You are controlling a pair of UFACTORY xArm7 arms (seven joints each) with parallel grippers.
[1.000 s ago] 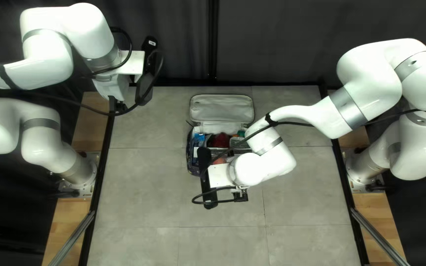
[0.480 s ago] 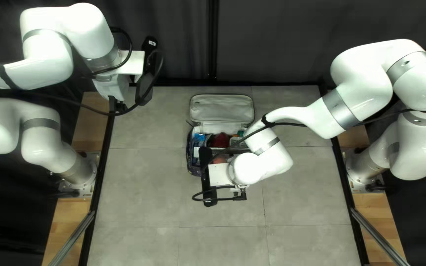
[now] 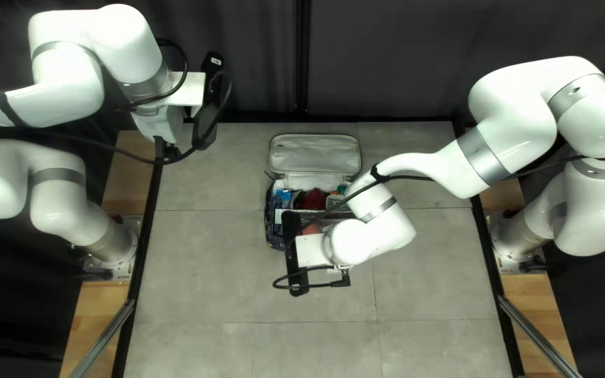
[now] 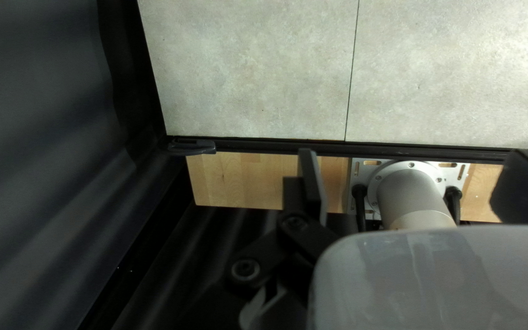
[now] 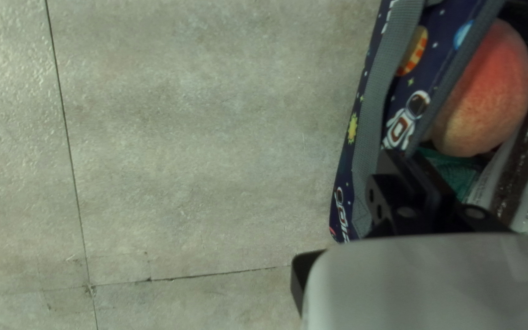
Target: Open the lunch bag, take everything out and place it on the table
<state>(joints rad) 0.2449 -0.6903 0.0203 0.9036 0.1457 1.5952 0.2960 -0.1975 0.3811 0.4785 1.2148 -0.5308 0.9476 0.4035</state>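
At the left of the top left view, the left end effector (image 3: 202,134) is held above the far left corner of the tabletop (image 3: 208,262). Its fingers are spread apart with nothing between them. The lunch bag (image 3: 270,231) is set at the middle of the tabletop, its long axis lying left to right, parallel to the far edge. Its mouth is turned upward and its lid (image 3: 314,155) is laid back toward the curtain (image 3: 386,63). Inside, a blue item (image 3: 283,197), a red item (image 3: 313,199) and a teal item (image 3: 342,190) can be made out but not identified. The bag's near half is covered by the right arm (image 3: 371,231). The right end effector (image 3: 289,220) is lowered at the bag's near left part. Its fingers are drawn together, but whether anything is clamped cannot be told. Only one finger is seen in its wrist view, beside a grey strap (image 5: 369,137) and a peach (image 5: 484,101). Bare tabletop is left on every side of the bag, widest toward the near edge.
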